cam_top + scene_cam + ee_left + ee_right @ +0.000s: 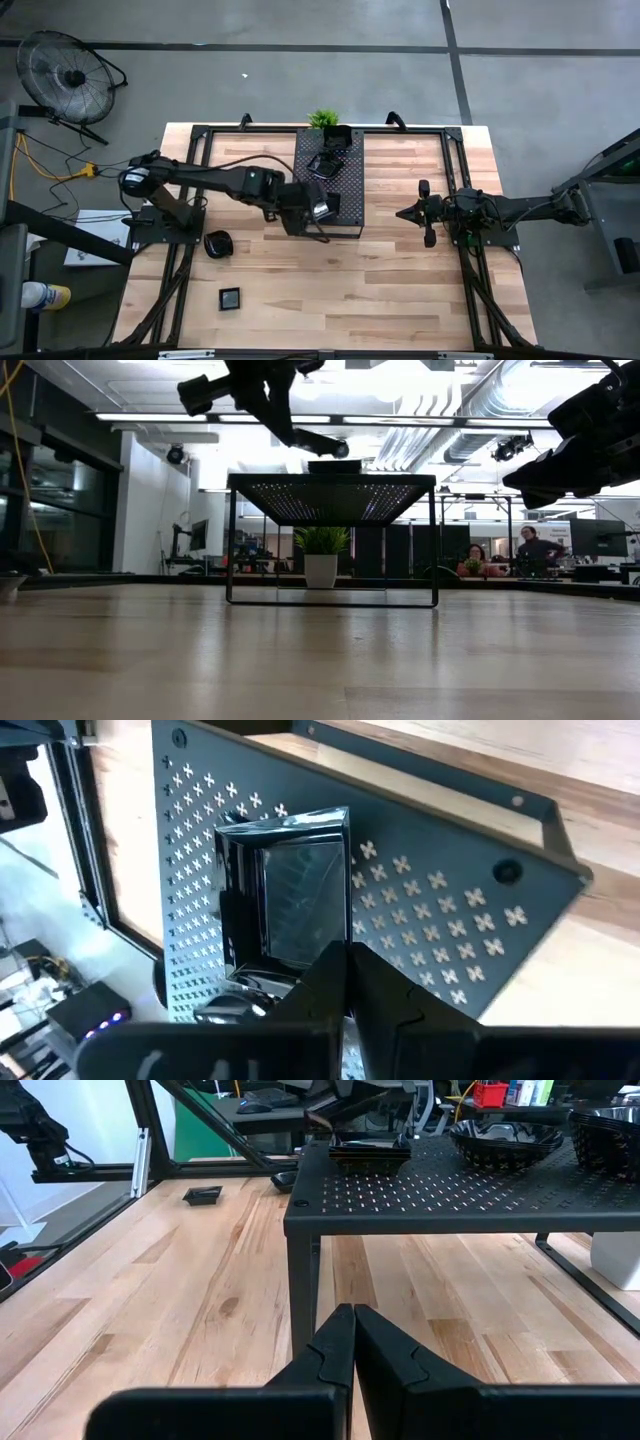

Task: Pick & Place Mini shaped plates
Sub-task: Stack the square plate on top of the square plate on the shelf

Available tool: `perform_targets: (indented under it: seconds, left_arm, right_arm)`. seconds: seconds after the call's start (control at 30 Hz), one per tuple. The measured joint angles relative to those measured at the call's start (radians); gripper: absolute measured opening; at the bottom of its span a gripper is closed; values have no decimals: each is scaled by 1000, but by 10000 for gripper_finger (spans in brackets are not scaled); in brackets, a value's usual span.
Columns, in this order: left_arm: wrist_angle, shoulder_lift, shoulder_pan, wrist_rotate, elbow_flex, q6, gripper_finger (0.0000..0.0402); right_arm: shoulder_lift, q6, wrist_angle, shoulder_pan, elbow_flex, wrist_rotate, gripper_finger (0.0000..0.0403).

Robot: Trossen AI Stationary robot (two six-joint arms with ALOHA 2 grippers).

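Glossy black dish: a square mini plate (285, 900) is at the perforated tray (450, 920), by the left gripper (347, 970), near the tray's front left part in the high view (320, 209).
Left gripper: fingers closed at the dish's rim, over the tray.
Right gripper: (412, 212) closed and empty, waiting over the table to the right of the tray.
Other plates on tray: a few more dark dishes lie farther back (328, 160), near the green plant (323, 119).
Plates on table: a rounded one (218, 243) and a square one (231, 297) rest on the bare wood (400, 290), well apart from the tray.
Step in hand, as I judge it: the left gripper is either placing the dish or picking it up; the frames do not say which, nor whether the fingers have hold of it now.
Doing it well: if placing, keep any grip on the dish until it rests flat, and once it is let go, lift straight up before swinging away, so the fingers do not nudge the slick rim. If picking, have the fingers straddle one raised edge, close gently, and raise the dish only once the grip is firm.
Risk: the glazed surface looks slippery; a sideways brush could slide the dish along the tray.
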Motion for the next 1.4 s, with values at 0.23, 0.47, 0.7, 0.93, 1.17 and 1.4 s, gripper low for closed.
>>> perform_targets:
  seconds: [0.23,0.47,0.7,0.93,1.17,1.4]
  left_arm:
    - [0,-51,45,107,0,82,7]
    - [0,-83,118,308,0,343,7]
    - [26,-72,193,356,-1,431,7]
    - [103,-60,245,494,-2,456,7]
    - [122,-5,244,484,-2,508,7]
    - [172,37,244,481,-2,512,7]
  right_arm:
    - [-1,0,0,0,0,0,5]
    - [-1,0,0,0,0,0,5]
    - [-1,0,0,0,0,0,5]
    - [-1,0,0,0,0,0,5]
    - [-1,0,0,0,0,0,5]
    - [0,0,0,0,0,0,5]
